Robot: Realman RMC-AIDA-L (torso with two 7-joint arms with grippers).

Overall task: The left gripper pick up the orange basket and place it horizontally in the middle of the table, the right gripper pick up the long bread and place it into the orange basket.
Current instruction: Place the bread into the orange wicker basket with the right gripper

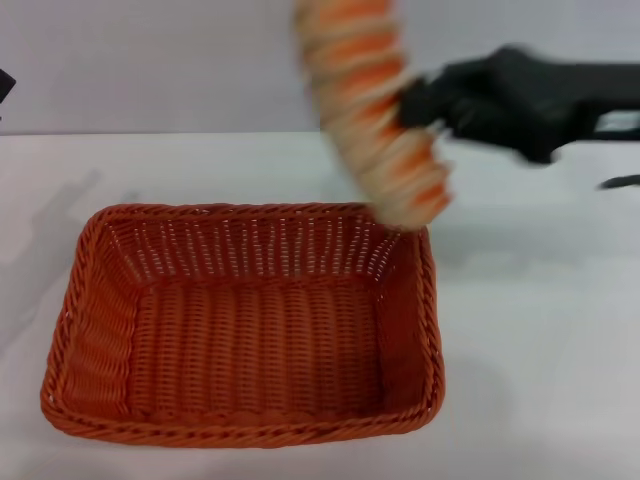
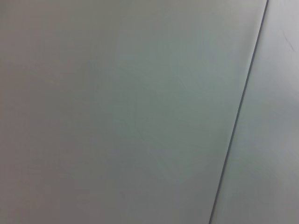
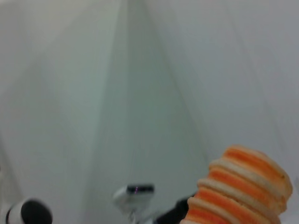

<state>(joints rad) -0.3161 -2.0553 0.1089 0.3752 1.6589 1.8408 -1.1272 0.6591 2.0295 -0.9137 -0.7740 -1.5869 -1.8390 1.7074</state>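
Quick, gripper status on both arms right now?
Left gripper: out of sight, not in any view.
Right gripper: shut on the long bread, held tilted in the air over the far right corner of the orange basket.

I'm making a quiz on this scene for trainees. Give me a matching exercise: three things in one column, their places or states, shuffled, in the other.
Things:
1. long bread
2. orange basket
3. right gripper

States:
A. standing empty on the table
B. shut on the loaf, reaching in from the robot's right
C. held steeply tilted in the air above the basket's far right corner

Pairs: 1-C, 2-A, 3-B
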